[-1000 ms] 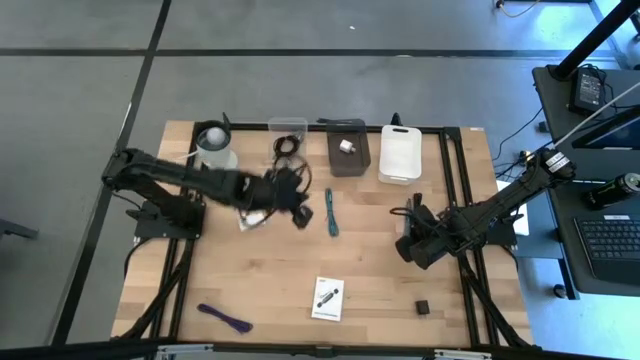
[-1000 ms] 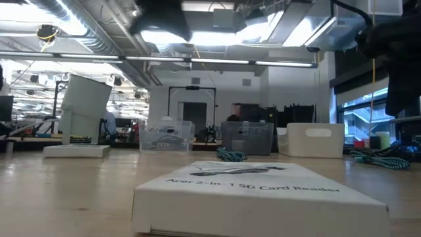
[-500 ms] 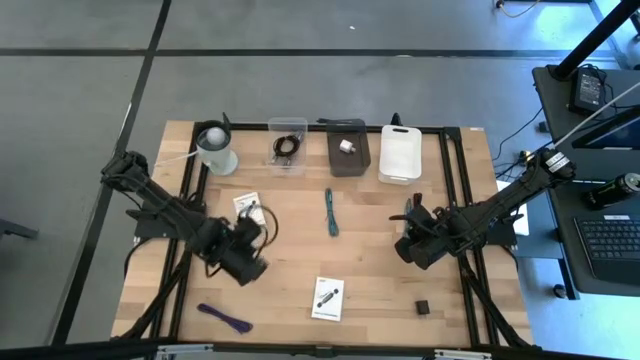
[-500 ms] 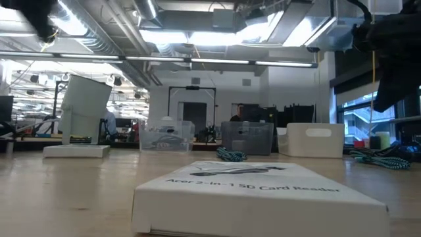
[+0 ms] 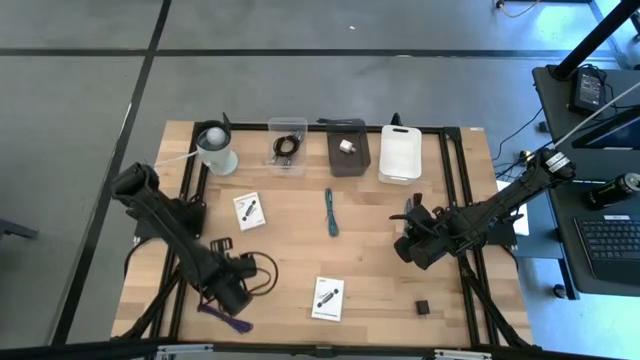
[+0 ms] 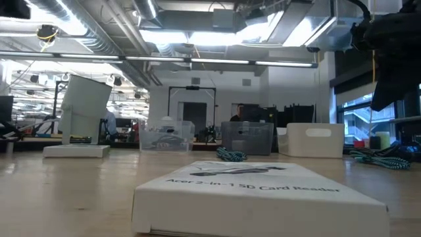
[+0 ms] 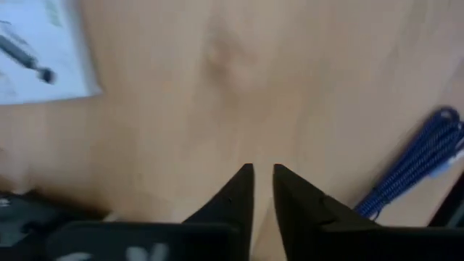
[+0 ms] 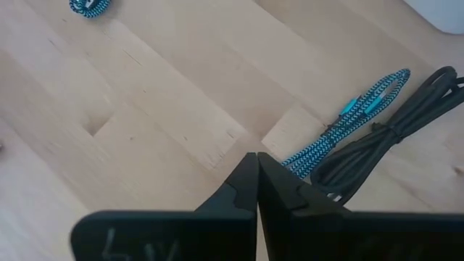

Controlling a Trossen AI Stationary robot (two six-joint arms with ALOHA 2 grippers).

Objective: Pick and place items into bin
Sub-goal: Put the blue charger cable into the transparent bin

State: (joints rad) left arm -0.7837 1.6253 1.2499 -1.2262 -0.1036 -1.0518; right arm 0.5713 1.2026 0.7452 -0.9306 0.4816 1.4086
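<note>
1. We see the left end effector (image 5: 232,293) low over the front left of the bench (image 5: 380,260), its fingers (image 7: 239,196) nearly pressed together with a thin gap and nothing between them
2. Just beside it, toward the front edge, lies the purple strap (image 5: 226,318); in the left wrist view the strap (image 7: 417,163) looks blue and lies apart from the fingertips
3. The right end effector (image 5: 404,248) hovers at the right side of the bench, fingers (image 8: 246,185) pressed together and holding nothing
4. Next to it, by the right rail, lie a teal strap (image 8: 348,130) and a dark cable (image 8: 391,138), side by side
5. A second teal strap (image 5: 330,212) lies at mid-bench, well apart from both arms
6. One white card (image 5: 249,210) lies left of centre; another card (image 5: 327,298) lies near the front edge, and in the low view it fills the foreground (image 6: 256,191)
7. The black cube (image 5: 422,307) sits at the front right, near the right arm but not touching it
8. Along the back edge stand a clear bin (image 5: 287,146) holding a black coiled cable (image 5: 288,146), a dark bin (image 5: 348,150) with a small pale item, and a white bin (image 5: 401,153)
9. A white cup (image 5: 215,148) stands at the back left corner
</note>
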